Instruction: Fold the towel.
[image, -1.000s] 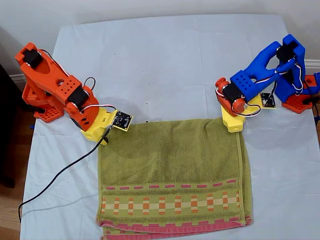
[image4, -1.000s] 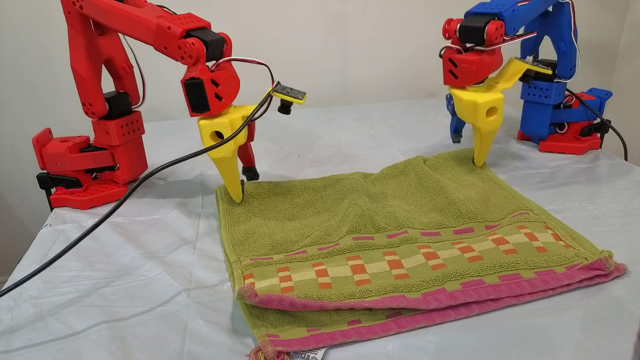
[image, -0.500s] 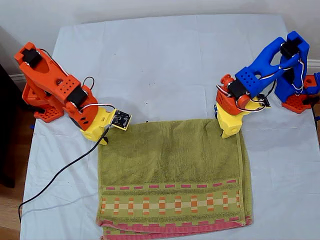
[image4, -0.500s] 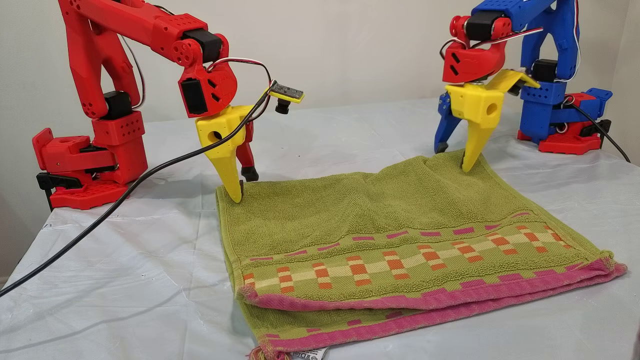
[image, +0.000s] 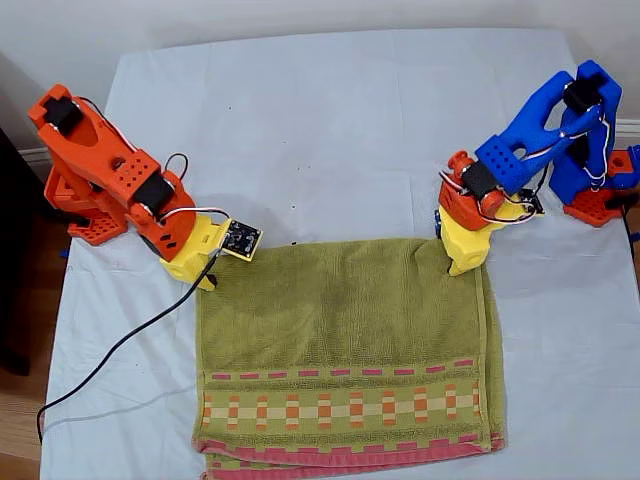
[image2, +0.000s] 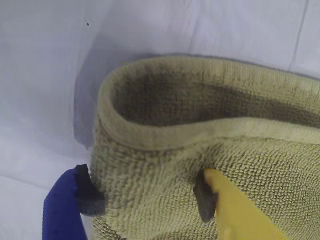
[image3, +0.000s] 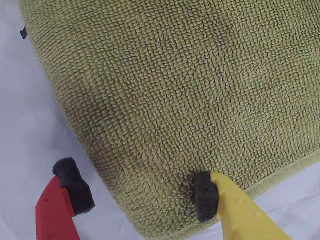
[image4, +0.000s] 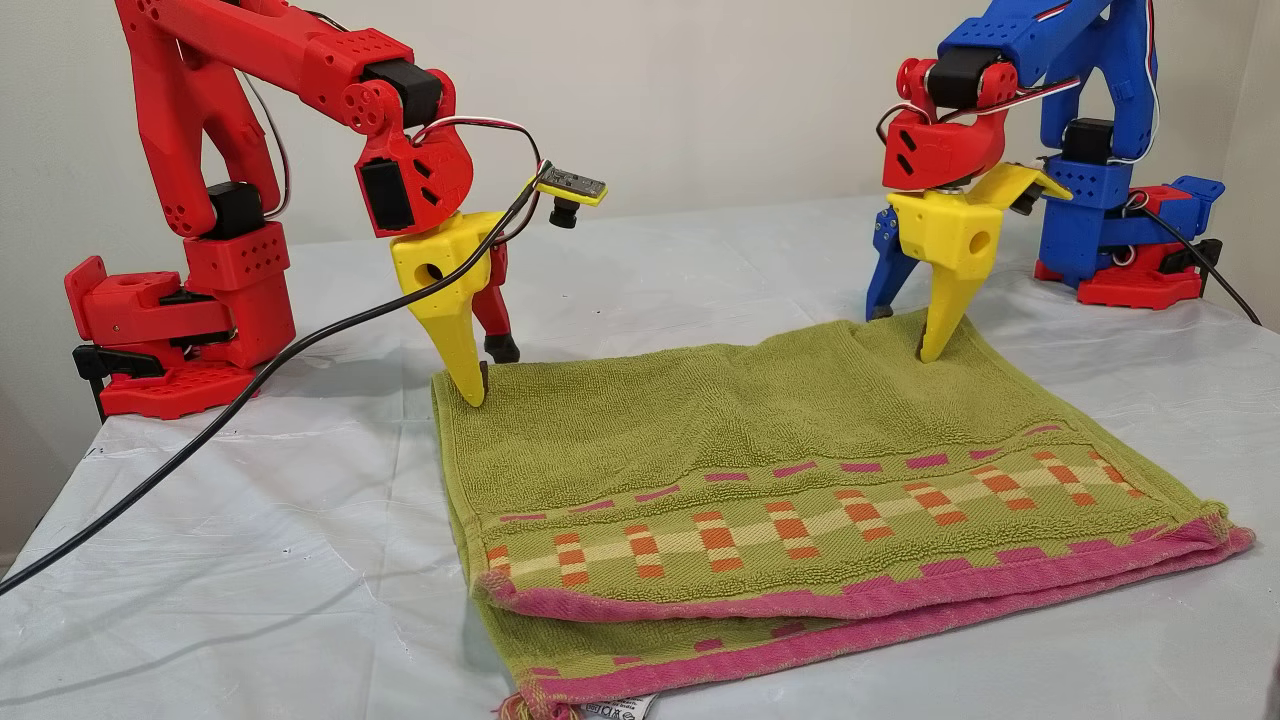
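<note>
In the exterior view, my second gripper, the red and yellow one on the red arm at the exterior view's left, stays where it was a second ago. My first gripper, the blue and yellow one on the blue arm at the exterior view's right, has moved. A second ago it already stood over the corner. Now it has come a little further in over the cloth and straddles the folded edge. I think this means both arms are getting set to pinch the far corners for the next fold.

The big olive-green fluffy towel with pink ends and an orange checked stripe lies flat in the middle of the white sheet that covers the table. It is already folded once, with two layers showing at the near end.

My second gripper is open wide. Its yellow finger presses on the towel corner, and its red finger rests off the cloth on the sheet. It holds nothing.

My first gripper is open too. Its yellow finger sits on top of the towel, and its blue finger touches the outer edge. The cloth is between the fingers, but not squeezed yet.
</note>
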